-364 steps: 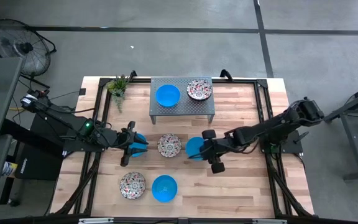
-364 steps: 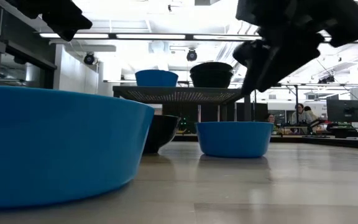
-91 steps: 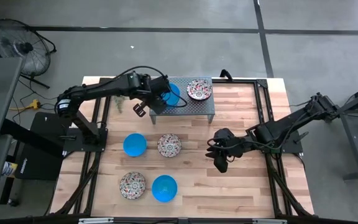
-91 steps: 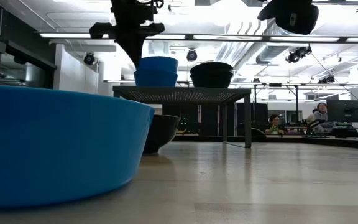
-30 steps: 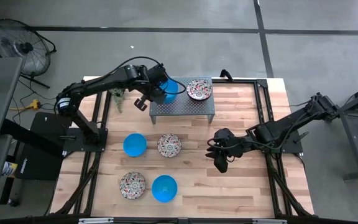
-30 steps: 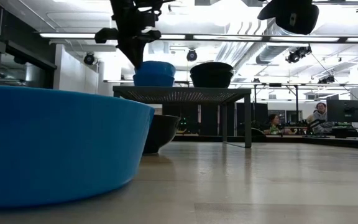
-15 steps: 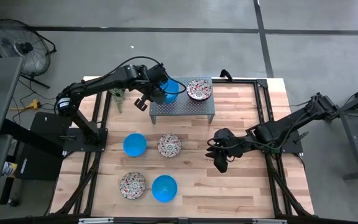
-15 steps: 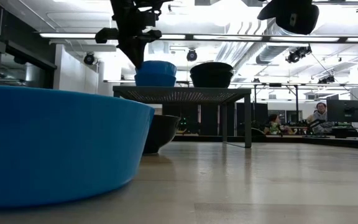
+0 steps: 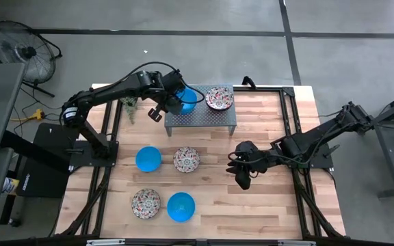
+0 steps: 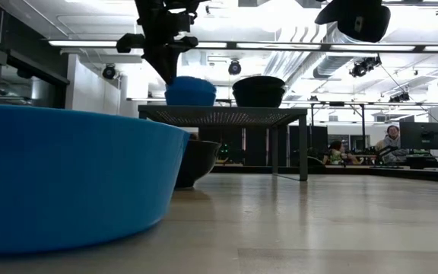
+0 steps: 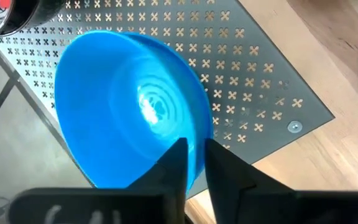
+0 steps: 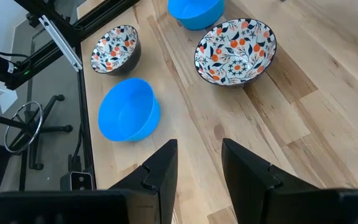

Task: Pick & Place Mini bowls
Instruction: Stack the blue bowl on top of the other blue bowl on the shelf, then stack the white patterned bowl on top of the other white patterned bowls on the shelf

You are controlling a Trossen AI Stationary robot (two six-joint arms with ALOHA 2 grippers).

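Note:
My left gripper reaches over the metal shelf at the table's far side and is shut on a bright blue mini bowl. The bowl also shows in the left wrist view and stands tilted on the shelf. A second blue rim shows under it. A floral mini bowl rests on the shelf beside it. My right gripper hangs open and empty above the table's right half. On the tabletop rest two blue bowls and two floral bowls. My left gripper holds the blue bowl by its rim, on the side toward the table's left edge. One finger is inside the bowl and one is outside. The fingers slant down from above and from the left. The bowl is tilted over the shelf top.
A small potted plant stands at the table's far left, close to my left arm. The low view is filled on its left by a near blue bowl. Bare wood lies in front of the shelf and at the table's right.
The blue bowl in my left gripper has come from the tabletop to the shelf and is now tilted over the blue bowl there. My left gripper stays shut on it after moving over to the shelf.

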